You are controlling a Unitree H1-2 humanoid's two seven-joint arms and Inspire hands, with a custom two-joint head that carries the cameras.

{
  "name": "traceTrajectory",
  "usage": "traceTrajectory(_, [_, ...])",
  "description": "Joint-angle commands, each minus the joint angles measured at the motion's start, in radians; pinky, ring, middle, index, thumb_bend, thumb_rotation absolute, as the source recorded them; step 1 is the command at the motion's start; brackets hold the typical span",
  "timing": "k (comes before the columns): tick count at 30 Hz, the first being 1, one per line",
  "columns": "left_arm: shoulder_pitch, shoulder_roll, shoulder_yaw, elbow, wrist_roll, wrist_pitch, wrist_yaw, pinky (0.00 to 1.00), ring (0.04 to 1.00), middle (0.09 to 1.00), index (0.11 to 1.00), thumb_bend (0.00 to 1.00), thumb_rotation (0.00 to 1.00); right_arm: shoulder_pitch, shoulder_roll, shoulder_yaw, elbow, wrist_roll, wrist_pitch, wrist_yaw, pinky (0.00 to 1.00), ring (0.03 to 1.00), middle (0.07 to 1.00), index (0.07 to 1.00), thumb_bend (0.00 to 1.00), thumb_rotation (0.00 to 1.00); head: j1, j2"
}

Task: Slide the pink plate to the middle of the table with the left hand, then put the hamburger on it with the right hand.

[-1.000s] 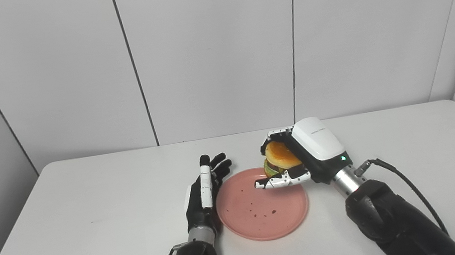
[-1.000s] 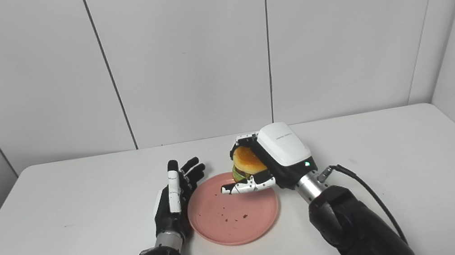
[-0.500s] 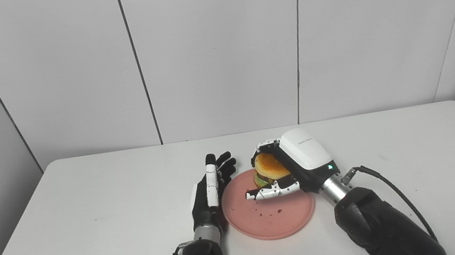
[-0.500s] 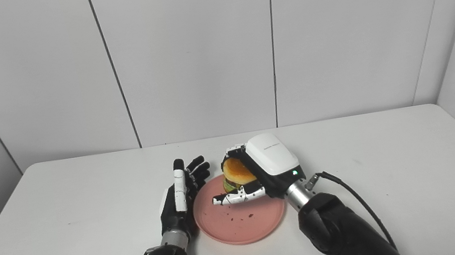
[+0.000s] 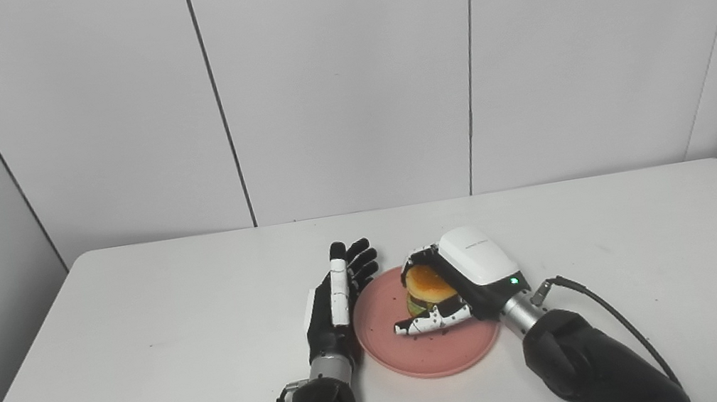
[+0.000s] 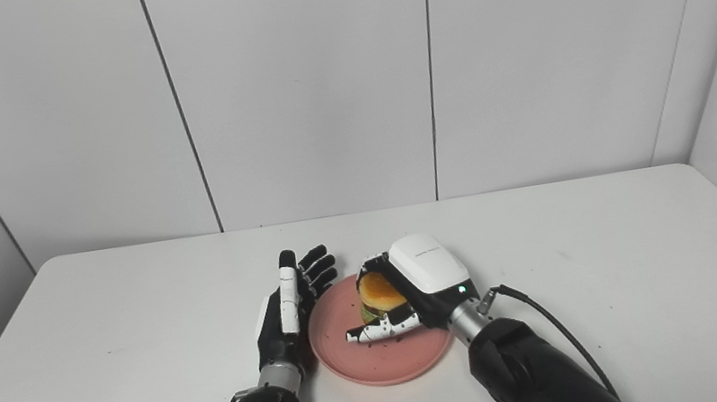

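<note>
A pink plate [image 5: 389, 347] lies on the white table [image 5: 138, 351] near its middle front, with dark crumbs on it. My right hand [image 5: 458, 282] is shut on the hamburger [image 5: 426, 285], an orange bun over green and dark layers, and holds it low over the plate's far half. Whether the burger touches the plate I cannot tell. My left hand [image 5: 337, 299] stands open on its edge against the plate's left rim, fingers straight and pointing away. In the right eye view the hamburger [image 6: 379, 295] and the pink plate [image 6: 347, 357] show the same way.
The table's back edge meets a grey panelled wall [image 5: 338, 75]. A black cable [image 5: 606, 313] loops from my right wrist over the table to the right.
My right hand has brought the hamburger leftward and down, from above the plate's far right rim to low over the plate. The left hand has stayed by the rim. The camera shifted a little.
</note>
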Motion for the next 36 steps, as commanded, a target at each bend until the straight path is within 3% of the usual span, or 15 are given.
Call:
traceTrajectory(1, [-0.035,-0.013,-0.002,0.001,-0.008,-0.016,-0.002,0.84,0.822,0.793,0.757,0.92,0.96,-0.057,0.005,0.001,-0.003,0.005,-0.055,-0.043,0.30,0.366,0.513,0.454,0.63,0.55,0.001,0.000])
traceTrajectory(8, [-0.040,-0.014,0.002,0.015,-0.015,-0.030,-0.004,0.85,0.817,0.780,0.761,0.91,0.96,-0.049,0.004,0.016,-0.002,0.003,-0.064,-0.052,0.30,0.355,0.509,0.477,0.62,0.53,0.001,-0.001])
traceTrajectory(11, [-0.041,-0.014,0.004,0.019,-0.015,-0.032,-0.002,0.81,0.800,0.770,0.755,0.90,0.95,-0.045,-0.001,0.021,-0.011,0.000,-0.061,-0.046,0.32,0.382,0.523,0.506,0.62,0.54,0.001,-0.001])
traceTrajectory(17, [-0.039,-0.011,-0.001,0.014,-0.007,-0.030,-0.002,0.87,0.831,0.789,0.763,0.91,0.97,-0.041,-0.009,0.031,-0.019,-0.013,-0.052,-0.049,0.39,0.480,0.586,0.566,0.62,0.56,0.000,0.000])
traceTrajectory(18, [-0.039,-0.011,0.000,0.014,-0.009,-0.030,-0.004,0.88,0.834,0.788,0.761,0.90,0.97,-0.040,-0.011,0.033,-0.021,-0.017,-0.050,-0.049,0.45,0.562,0.650,0.622,0.64,0.59,0.000,0.000])
traceTrajectory(21, [-0.041,-0.009,0.001,0.018,-0.017,-0.033,-0.014,0.86,0.828,0.786,0.762,0.89,0.97,-0.039,-0.017,0.037,-0.028,-0.022,-0.057,-0.043,0.51,0.629,0.704,0.673,0.66,0.64,-0.001,0.000])
traceTrajectory(25, [-0.043,-0.008,0.003,0.025,-0.022,-0.039,-0.023,0.77,0.813,0.794,0.770,0.89,0.96,-0.035,-0.022,0.037,-0.035,-0.026,-0.048,-0.038,0.68,0.768,0.813,0.764,0.73,0.78,0.000,-0.001])
traceTrajectory(28, [-0.043,-0.006,0.000,0.020,-0.022,-0.027,-0.022,0.79,0.817,0.796,0.769,0.90,0.96,-0.033,-0.025,0.035,-0.040,-0.025,-0.033,-0.025,0.80,0.826,0.861,0.803,0.77,0.88,-0.001,0.000])
traceTrajectory(36, [-0.041,-0.003,-0.004,0.009,-0.019,-0.009,-0.018,0.81,0.822,0.798,0.769,0.92,0.97,-0.030,-0.035,0.036,-0.041,-0.029,-0.034,-0.018,0.83,0.856,0.888,0.815,0.81,0.94,-0.003,0.000])
